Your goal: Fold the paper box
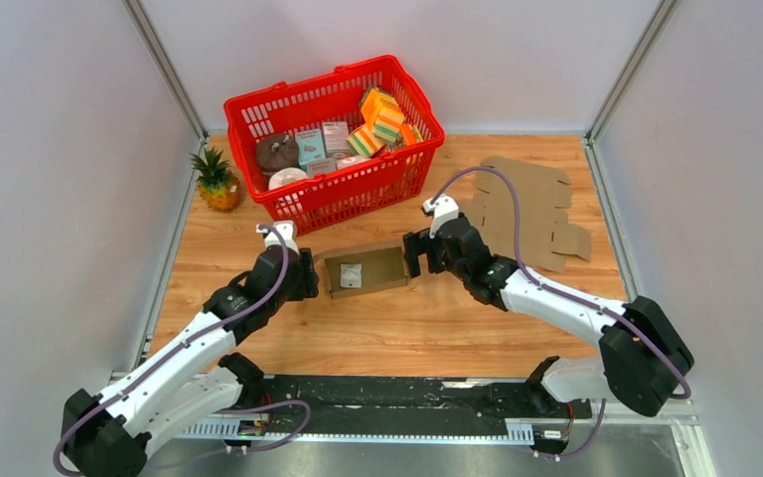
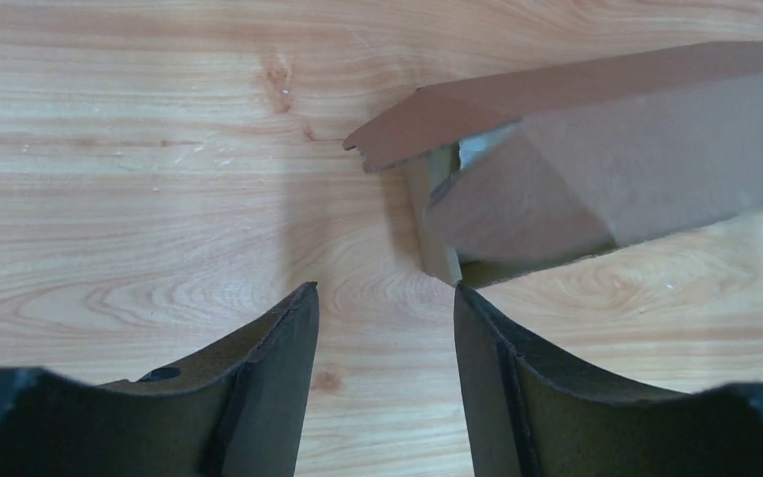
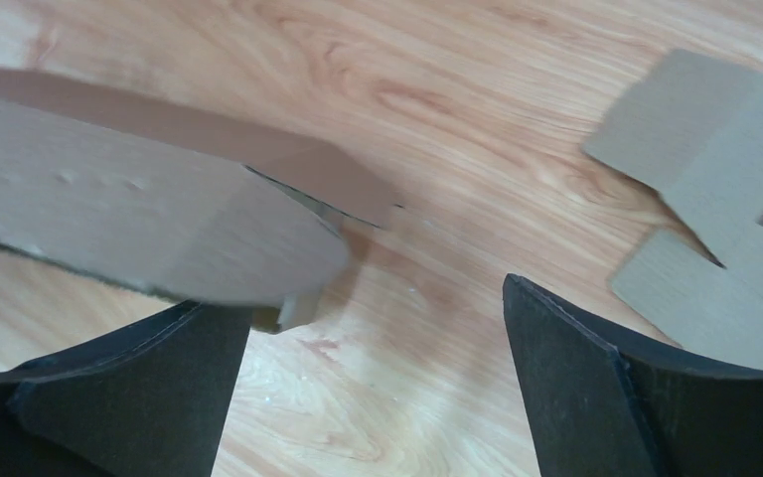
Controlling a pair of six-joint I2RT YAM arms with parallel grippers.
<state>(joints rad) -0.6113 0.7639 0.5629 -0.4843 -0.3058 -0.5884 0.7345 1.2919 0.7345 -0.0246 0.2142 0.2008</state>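
Paper box (image 1: 366, 268): half-formed, on table (image 1: 437, 328) between both hands. Left hand (image 1: 307, 276): fingers apart, empty; box end just ahead. Right hand (image 1: 415, 254): fingers wide apart, empty; box end ahead-left. Handling: close on each end wall squarely, press inward evenly.

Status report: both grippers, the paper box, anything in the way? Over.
Left gripper open, empty. Right gripper open, empty. Paper box between them, partly folded, top open. Flat cardboard lies apart, nothing blocking.
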